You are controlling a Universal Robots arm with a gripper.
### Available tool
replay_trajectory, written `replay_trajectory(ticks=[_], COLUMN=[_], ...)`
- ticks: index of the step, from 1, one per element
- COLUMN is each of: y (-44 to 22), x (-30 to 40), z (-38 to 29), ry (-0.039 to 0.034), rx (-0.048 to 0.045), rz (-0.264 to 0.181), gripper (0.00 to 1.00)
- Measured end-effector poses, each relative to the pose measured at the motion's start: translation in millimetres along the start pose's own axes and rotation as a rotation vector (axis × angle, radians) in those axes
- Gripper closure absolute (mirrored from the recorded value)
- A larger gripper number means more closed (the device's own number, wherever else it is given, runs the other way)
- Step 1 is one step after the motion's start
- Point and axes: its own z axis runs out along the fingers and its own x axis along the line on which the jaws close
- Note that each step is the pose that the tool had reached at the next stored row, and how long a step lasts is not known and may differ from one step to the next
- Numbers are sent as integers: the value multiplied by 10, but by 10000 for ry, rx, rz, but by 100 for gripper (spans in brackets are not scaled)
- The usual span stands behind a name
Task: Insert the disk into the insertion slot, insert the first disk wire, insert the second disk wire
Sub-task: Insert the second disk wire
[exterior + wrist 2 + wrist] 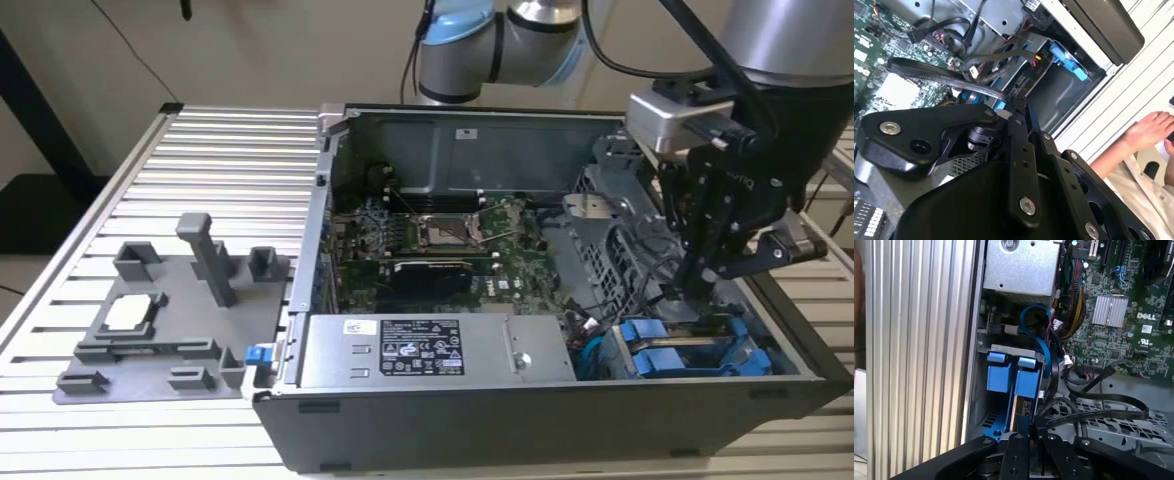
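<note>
In the exterior view, the gripper (pixel 703 280) is reaching into the open computer case (pixel 534 420), its jaws just above the blue-bracketed disk (pixel 681 355) sitting in the insertion slot (pixel 767 340). In both wrist views, the jaws are pinching a flat black cable (pixel 949 77) (its connector hidden) just beside the disk (pixel 1009 377).

Arm lowered — pincer (pixel 705 275) fingertips pinched together.
</note>
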Motion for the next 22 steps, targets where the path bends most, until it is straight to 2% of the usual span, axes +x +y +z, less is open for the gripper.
replay_trajectory(ticks=[1, 2, 12, 14, 17, 22], y=[2, 7, 34, 39, 48, 60], x=[14, 47, 229, 263, 317, 403], z=[2, 6, 31, 35, 42, 53], ry=[-120, -344, -1324, -1501, -1725, -2023], rx=[16, 46, 175, 199, 229, 268], rz=[16, 45, 173, 196, 225, 264], gripper=[84, 84, 84, 84, 84, 84])
